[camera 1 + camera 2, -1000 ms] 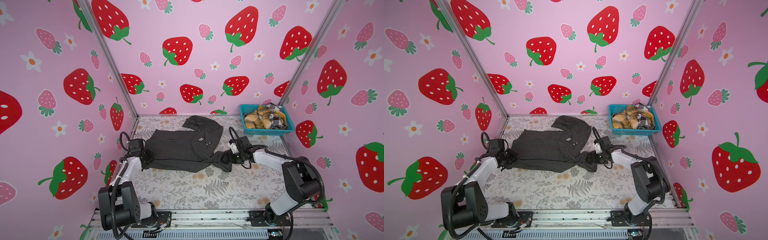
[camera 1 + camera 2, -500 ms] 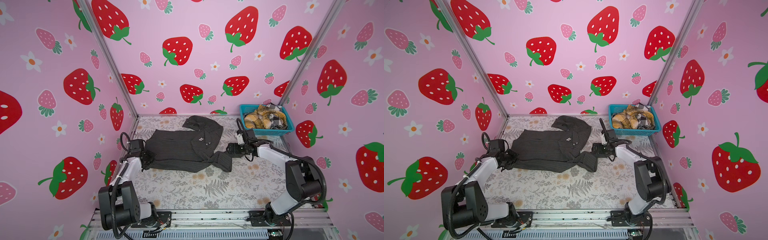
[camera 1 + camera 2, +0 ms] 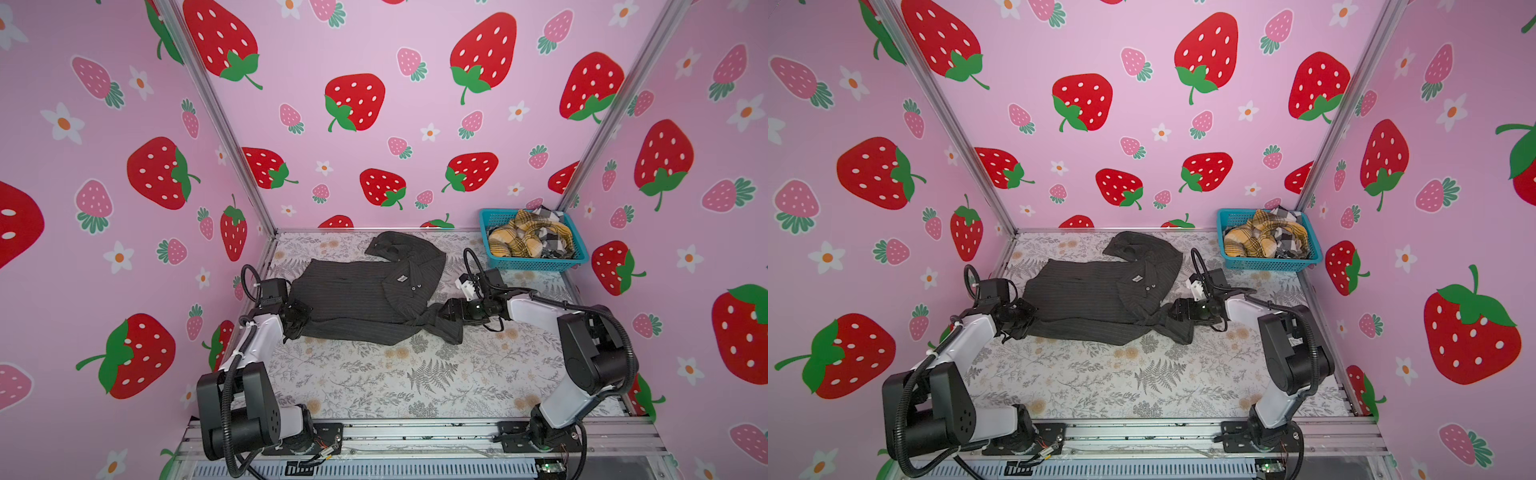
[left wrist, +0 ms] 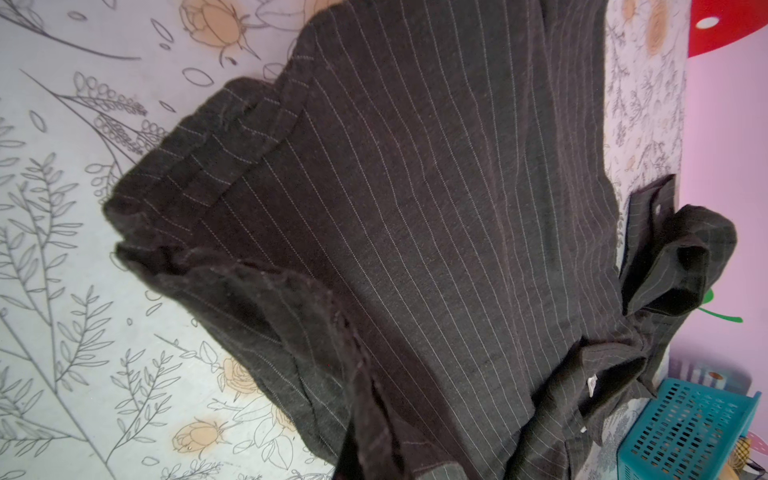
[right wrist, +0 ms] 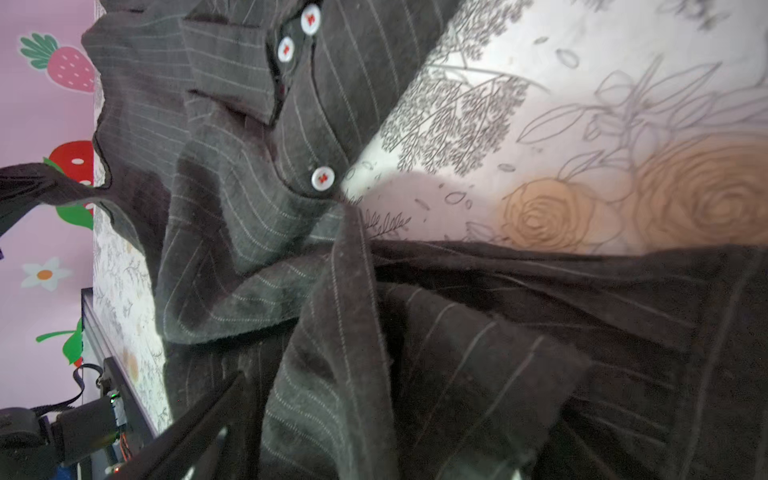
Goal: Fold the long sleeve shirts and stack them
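Floral-printed tabletop [image 3: 374,374] is seen bare along its near part, between the two arm bases. Farther in, a charcoal shirt [image 3: 353,297] with pale pinstripes is spread across the middle, its collar end turned toward the right and part of it folded over at the far edge. At the shirt's left hem the left fingers [image 3: 300,318] are closed tight on the cloth. At the right end a bunched sleeve [image 3: 446,328] is met by the right fingers [image 3: 451,309], which are spread wide with the cloth lying against them. In the far right corner a teal basket [image 3: 536,264] is set, and a yellow plaid shirt [image 3: 515,243] and a black-and-white check shirt [image 3: 555,243] are heaped in it. Pink strawberry walls [image 3: 374,166] are seen behind.
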`<state>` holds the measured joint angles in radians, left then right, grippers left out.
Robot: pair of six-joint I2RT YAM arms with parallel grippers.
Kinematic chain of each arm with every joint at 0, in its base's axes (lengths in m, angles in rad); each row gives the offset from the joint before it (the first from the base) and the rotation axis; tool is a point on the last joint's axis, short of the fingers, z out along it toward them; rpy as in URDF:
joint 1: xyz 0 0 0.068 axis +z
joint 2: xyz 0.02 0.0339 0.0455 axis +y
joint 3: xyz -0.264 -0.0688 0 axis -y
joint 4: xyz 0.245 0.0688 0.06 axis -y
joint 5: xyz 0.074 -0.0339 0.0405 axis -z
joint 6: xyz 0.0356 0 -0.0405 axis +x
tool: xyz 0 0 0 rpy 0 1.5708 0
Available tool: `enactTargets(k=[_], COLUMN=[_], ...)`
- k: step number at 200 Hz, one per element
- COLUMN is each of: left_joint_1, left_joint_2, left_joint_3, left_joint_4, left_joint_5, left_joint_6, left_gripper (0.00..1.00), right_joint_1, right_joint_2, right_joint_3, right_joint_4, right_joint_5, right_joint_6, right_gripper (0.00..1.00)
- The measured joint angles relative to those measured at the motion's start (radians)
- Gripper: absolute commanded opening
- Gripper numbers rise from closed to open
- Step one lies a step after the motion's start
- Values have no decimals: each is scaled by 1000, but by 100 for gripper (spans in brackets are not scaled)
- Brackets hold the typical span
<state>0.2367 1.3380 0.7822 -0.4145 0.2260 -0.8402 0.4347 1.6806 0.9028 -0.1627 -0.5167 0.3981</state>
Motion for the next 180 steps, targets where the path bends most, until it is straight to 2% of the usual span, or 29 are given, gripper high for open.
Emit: enactTargets(k=[12, 28, 43, 52, 81, 93, 102, 114, 128, 155, 165, 180], left_joint_1=[0, 0, 0, 0, -1, -5, -8, -8, -2, 43, 51, 44], left_joint_2=[0, 0, 0, 0, 55, 135, 216, 342, 489, 638, 670, 661], left_joint_3=[-4, -11, -22, -27, -16, 44, 137, 330, 632, 1163, 1356, 1558], left_joint_4=[0, 2, 9, 11, 38, 32, 11, -15, -25, -37, -65, -90], left_joint_5=[2, 2, 1, 0, -2, -6, -9, -10, -3, 33, 54, 73], left_joint_6=[0, 0, 0, 0, -5, -10, -17, -24, -51, -122, -130, -128], left_gripper=[0, 0, 0, 0, 0, 0, 0, 0, 0, 0, 0, 0], right_joint_1=[19, 43, 58, 64, 64, 53, 38, 7, -34, -125, -150, -172], right_joint_2=[-5, -4, -4, -4, 3, 46, 110, 220, 351, 566, 549, 379], right_joint_3=[0, 0, 0, 0, 71, 211, 378, 657, 998, 1641, 1695, 1520], right_joint_4=[-14, -45, -77, -92, -151, -201, -230, -245, -259, -313, -289, -209], right_joint_5=[33, 105, 167, 189, 219, 220, 220, 217, 213, 179, 153, 133], right_joint_6=[-3, 5, 17, 24, 42, 47, 51, 60, 72, 97, 104, 107], right_gripper=[80, 36, 10, 0, 0, 0, 0, 0, 0, 0, 0, 0])
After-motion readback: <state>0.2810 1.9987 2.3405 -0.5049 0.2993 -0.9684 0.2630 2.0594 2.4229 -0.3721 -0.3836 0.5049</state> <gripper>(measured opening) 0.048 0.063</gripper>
